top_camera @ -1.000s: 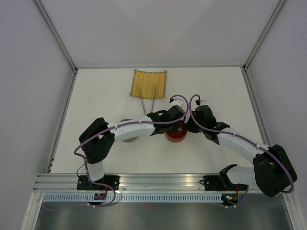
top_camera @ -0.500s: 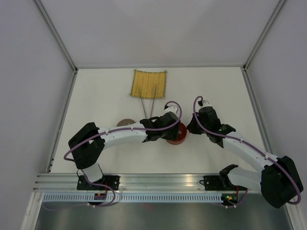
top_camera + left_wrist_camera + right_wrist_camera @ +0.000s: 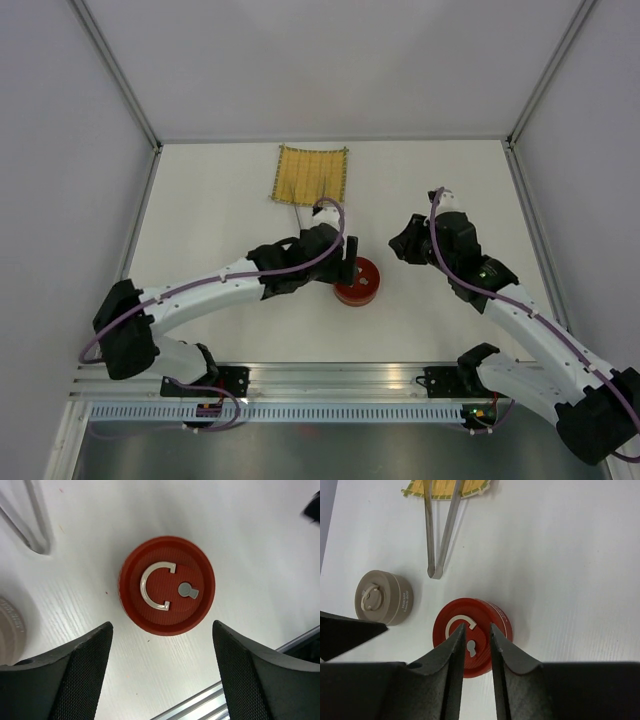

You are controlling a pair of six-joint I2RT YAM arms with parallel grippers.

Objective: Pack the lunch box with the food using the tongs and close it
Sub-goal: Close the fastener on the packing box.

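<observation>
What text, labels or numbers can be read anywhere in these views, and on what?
No text can be read.
Beige tin: a small line of print on its side, too blurred to read.
Red tin: only a metal ring and a grey keyhole-shaped mark on the lid, no words.

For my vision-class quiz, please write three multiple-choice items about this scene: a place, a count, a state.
1. Where do the long silver metal tongs lie? A) inside a tin B) partly on the yellow woven bamboo mat C) in a pincer
2. How many round tins are in view? A) one B) two C) four
3. The left pincer above the round red tin is: A) open, empty B) shut on the lid C) holding tongs
1B, their arms reach onto the mat; 2B, the red tin and a round beige tin; 3A, its fingers stand wide apart.
</observation>
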